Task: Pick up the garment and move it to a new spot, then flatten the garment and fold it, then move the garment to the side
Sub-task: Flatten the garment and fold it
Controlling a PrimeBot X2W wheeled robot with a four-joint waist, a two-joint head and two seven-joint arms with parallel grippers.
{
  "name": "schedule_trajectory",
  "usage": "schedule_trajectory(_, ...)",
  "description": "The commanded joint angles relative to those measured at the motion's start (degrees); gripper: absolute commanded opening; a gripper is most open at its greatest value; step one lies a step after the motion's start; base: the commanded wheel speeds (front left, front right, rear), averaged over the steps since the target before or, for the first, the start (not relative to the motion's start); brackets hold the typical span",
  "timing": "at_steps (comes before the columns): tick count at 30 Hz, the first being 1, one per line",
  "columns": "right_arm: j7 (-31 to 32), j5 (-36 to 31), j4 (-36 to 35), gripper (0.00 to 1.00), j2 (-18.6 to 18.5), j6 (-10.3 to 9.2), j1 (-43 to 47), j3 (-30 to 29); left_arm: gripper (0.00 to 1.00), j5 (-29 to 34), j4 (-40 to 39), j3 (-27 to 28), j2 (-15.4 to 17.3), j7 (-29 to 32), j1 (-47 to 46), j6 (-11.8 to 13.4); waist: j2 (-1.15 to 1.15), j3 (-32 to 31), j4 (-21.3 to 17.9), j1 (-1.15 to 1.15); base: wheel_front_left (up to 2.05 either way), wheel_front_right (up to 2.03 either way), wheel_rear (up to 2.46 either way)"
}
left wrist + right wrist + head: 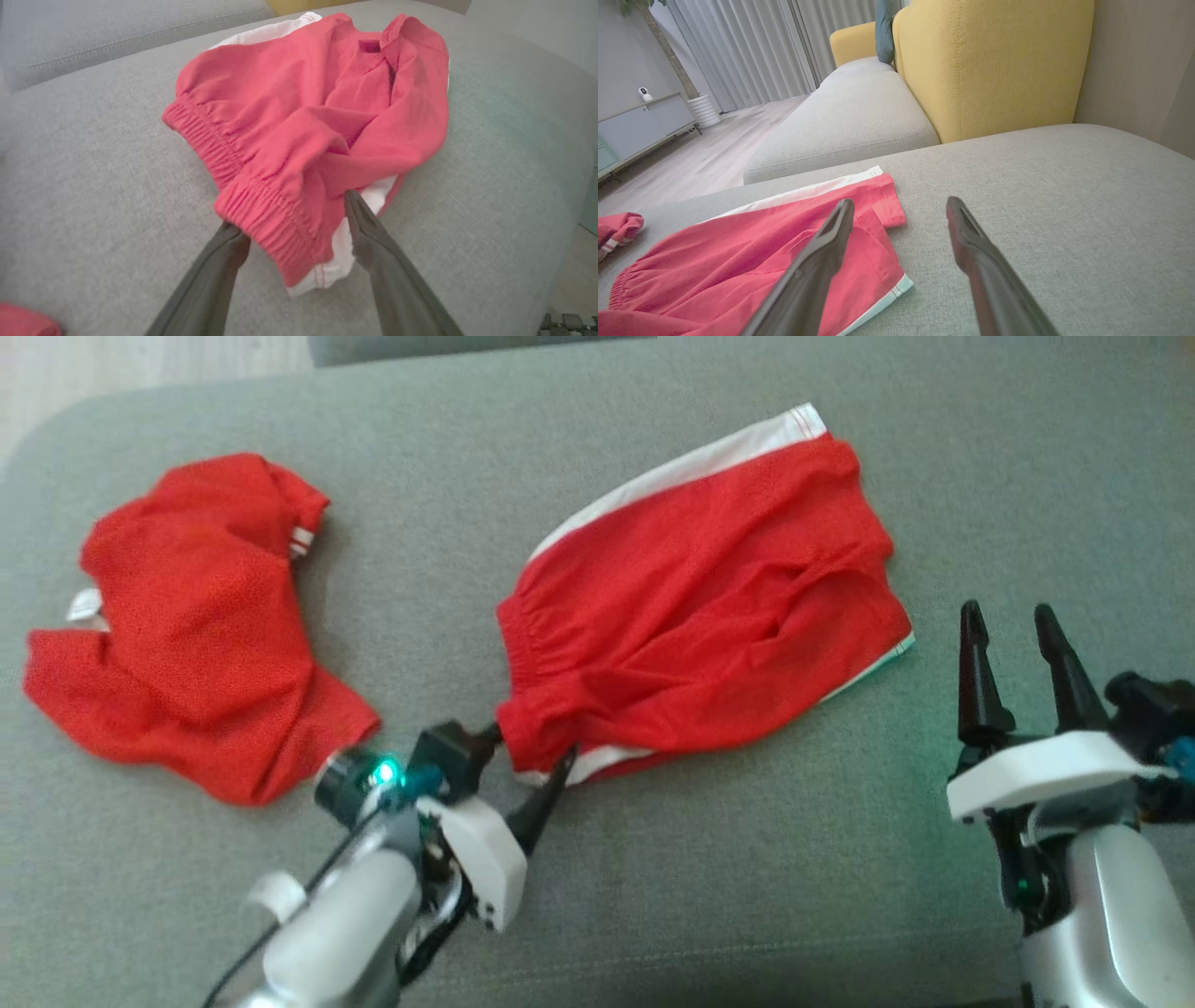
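We see the red shorts (pixel 700 607) rumpled mid-frame, left gripper (pixel 530 747) wide astride their waistband corner (pixel 275 219), right gripper (pixel 1008 611) wide at lower right; flattening, folding and shifting aside seem left.

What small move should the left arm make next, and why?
Probably draw the left gripper straight back, clear of the red shorts. Its fingers stand open either side of the waistband corner, which lies loose on the grey cushion, so lifting now might snag it.

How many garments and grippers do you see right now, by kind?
Red shorts: 1
Crumpled red garment: 1
Grippers: 2, the left gripper and the right gripper
Total: 4
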Motion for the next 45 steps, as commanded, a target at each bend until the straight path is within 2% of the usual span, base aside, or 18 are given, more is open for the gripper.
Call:
schedule_trajectory(1, -0.21, -0.13, -1.55, 1.0, -0.31, 0.37, 0.21, 0.94, 1.0, -0.54, -2.43, 1.88, 0.88, -0.59, -0.17, 0.49, 0.0, -1.68, 1.03, 0.0, 0.0, 0.0, 0.0)
schedule_trajectory(7, -0.45, 0.23, -1.3, 1.0, -0.31, 0.37, 1.79, 0.8, 1.0, -1.6, -6.11, 1.47, 2.24, 0.73, 3.65, 1.43, 0.0, -4.71, 2.7, 0.0, 0.0, 0.0, 0.0)
schedule_trajectory(13, -0.67, 0.83, -1.44, 1.0, -0.31, 0.37, 2.66, 0.73, 1.0, -2.56, -9.64, 2.79, 3.87, 1.21, 6.36, 4.19, 0.0, -6.04, 3.79, 0.0, 0.0, 0.0, 0.0)
schedule_trajectory(18, -0.9, 1.28, -1.85, 1.0, -0.31, 0.37, 3.6, 0.69, 1.0, -4.22, -12.0, 4.72, 3.67, -0.9, 8.3, 6.04, 0.0, -6.22, 4.17, 0.0, 0.0, 0.0, 0.0)
schedule_trajectory(23, -0.79, 1.59, -2.54, 1.0, -0.31, 0.37, 4.5, 0.54, 1.0, -4.43, -13.26, 4.66, 3.01, -2.66, 9.73, 6.69, 0.0, -5.83, 4.26, 0.0, 0.0, 0.0, 0.0)
schedule_trajectory(37, 0.23, 0.93, -4.83, 1.0, -0.31, 0.37, 2.94, 0.36, 1.0, -1.56, -6.38, 0.6, 2.35, -1.35, 5.41, 4.46, 0.0, -1.4, 1.94, 0.0, 0.0, 0.0, 0.0)
schedule_trajectory(45, 0.08, 0.71, -4.8, 1.0, -0.31, 0.37, 2.66, -0.29, 1.0, -1.49, -2.77, -0.06, 1.31, -2.73, 3.17, 3.09, 0.0, 0.23, 1.09, 0.0, 0.0, 0.0, 0.0)
